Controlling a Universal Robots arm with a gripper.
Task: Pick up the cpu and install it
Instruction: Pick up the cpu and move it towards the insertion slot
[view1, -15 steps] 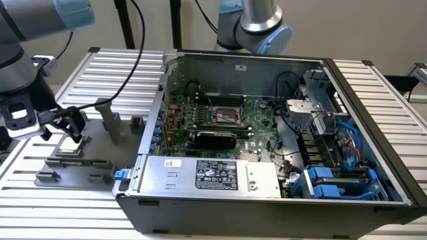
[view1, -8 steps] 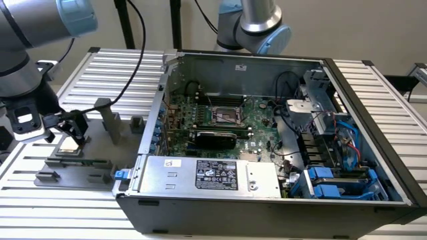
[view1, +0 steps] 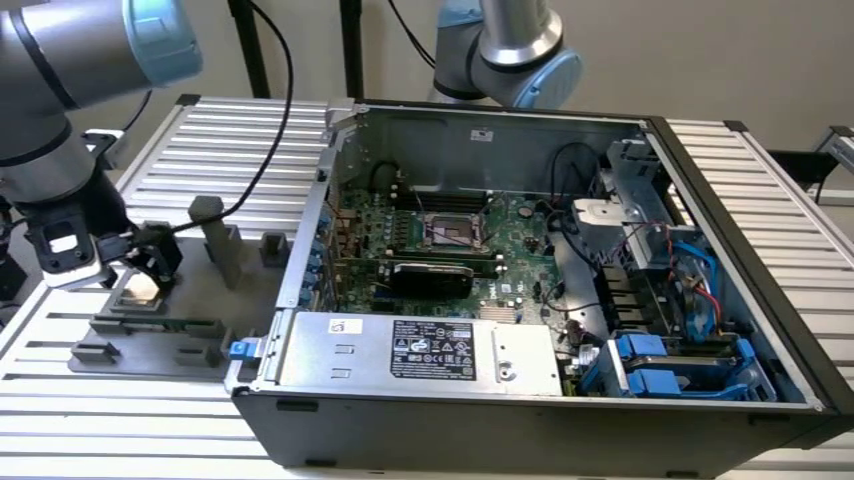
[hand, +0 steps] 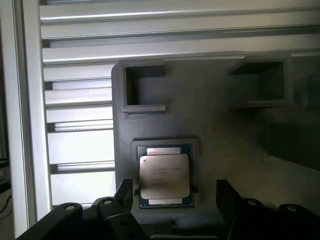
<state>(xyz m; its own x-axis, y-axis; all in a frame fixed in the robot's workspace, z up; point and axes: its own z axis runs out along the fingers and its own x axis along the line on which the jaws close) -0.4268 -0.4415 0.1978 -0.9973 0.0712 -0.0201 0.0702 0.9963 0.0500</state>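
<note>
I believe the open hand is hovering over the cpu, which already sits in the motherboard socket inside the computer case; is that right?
Not quite. The cpu sits not in the motherboard socket but in a recess of the grey fixture, outside the computer case, as the wrist view shows. The hand is indeed open and hovering over it.

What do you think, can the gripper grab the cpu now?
Probably yes: the gripper stands open, one finger on either side of the cpu, which lies uncovered in its grey fixture, with nothing in between.
</note>
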